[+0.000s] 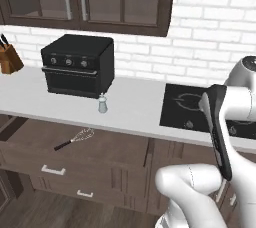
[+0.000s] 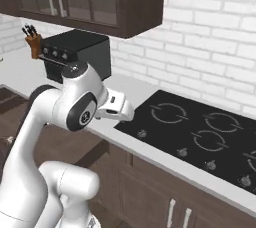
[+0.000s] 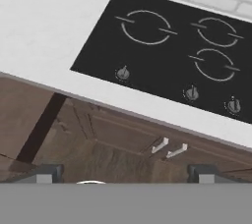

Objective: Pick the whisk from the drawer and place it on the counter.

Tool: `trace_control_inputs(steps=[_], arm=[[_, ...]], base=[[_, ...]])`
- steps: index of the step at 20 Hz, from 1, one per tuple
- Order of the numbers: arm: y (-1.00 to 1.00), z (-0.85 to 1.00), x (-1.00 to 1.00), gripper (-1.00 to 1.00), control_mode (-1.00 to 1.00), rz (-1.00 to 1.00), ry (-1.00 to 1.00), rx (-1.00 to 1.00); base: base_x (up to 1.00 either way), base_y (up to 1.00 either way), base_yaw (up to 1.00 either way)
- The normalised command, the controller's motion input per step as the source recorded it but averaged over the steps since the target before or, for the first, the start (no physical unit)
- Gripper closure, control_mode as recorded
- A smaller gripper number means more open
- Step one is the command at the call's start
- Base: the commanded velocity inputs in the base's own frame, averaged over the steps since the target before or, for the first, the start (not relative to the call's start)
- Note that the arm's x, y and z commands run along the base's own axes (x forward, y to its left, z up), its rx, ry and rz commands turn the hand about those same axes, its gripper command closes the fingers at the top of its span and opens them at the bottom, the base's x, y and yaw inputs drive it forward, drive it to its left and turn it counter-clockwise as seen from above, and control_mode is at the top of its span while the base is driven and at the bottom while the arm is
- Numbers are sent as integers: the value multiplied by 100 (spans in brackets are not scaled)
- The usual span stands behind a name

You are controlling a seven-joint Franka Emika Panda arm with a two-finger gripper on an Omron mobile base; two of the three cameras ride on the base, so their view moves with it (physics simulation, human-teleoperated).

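The whisk [image 1: 75, 139], with a silver wire head and a thin black handle, lies flat in the pulled-out brown drawer [image 1: 112, 147] below the counter [image 1: 135, 104]. Its handle points to the lower left. My gripper [image 3: 125, 176] is open; its two dark fingertips [image 3: 47, 174] stand far apart with nothing between them. It hangs well to the right of the drawer, and the hand view looks down on the cooktop [image 3: 162, 51] and the cabinet doors beneath it. The whisk lies far from the gripper.
A small grey-white shaker [image 1: 102, 103] stands on the counter just behind the drawer. A black toaster oven [image 1: 77, 64] sits behind it, a knife block [image 1: 7, 57] at the far left. My white arm [image 1: 220, 132] rises at the right, in front of the cooktop [image 1: 192, 104].
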Motion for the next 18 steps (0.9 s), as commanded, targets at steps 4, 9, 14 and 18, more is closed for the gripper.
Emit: trace_control_inputs(steps=[4,9,14,18], arm=[[54,0,-6,-100,-100,42,0,0],[98,-2,-3,-100,-100,49,0,-1],[100,-39,-3,-100,-100,47,0,-4],[100,-56,-4,-100,-100,39,3,-9]], base=[[-3,10,15],[0,0,0],[0,0,0],[0,0,0]])
